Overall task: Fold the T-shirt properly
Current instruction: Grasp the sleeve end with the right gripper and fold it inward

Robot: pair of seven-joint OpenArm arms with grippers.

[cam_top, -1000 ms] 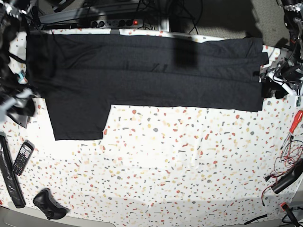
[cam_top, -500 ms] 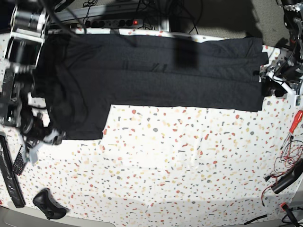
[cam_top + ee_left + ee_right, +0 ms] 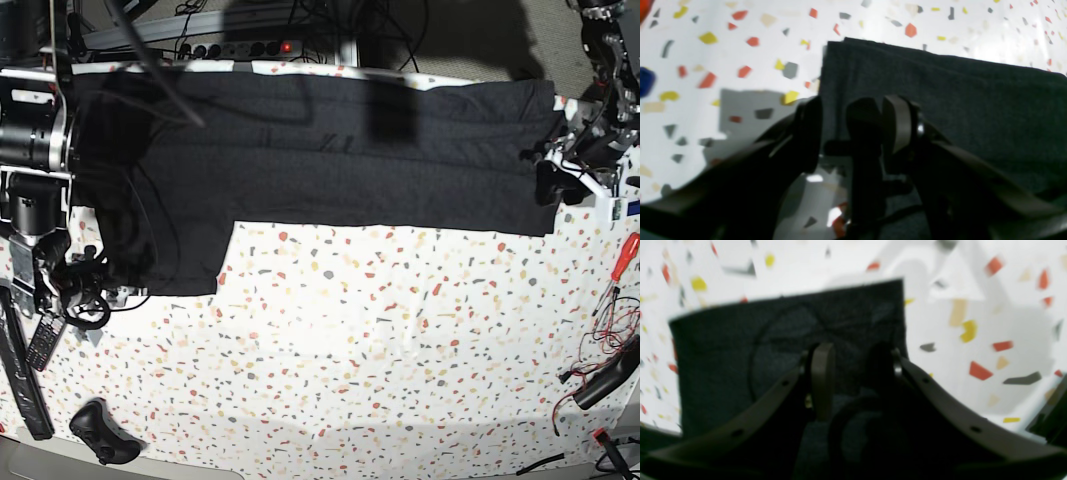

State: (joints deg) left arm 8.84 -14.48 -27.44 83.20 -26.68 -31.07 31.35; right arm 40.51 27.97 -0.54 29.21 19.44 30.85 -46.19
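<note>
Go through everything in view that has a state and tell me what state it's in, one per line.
T-shirt: spread flat on the table, partly folded into a long band, one sleeve sticking out.
Left claw: open, straddling the shirt's edge.
Right claw: open, over the sleeve end.
Power strip: red light on.
Red screwdriver: lying on the table.

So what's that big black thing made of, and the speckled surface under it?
The T-shirt looks like soft matte knit fabric: it lies limp and folds flat in layers. The table seems covered by a glossy, slightly wrinkled printed sheet, perhaps vinyl, judging by its sheen and creases.
</note>
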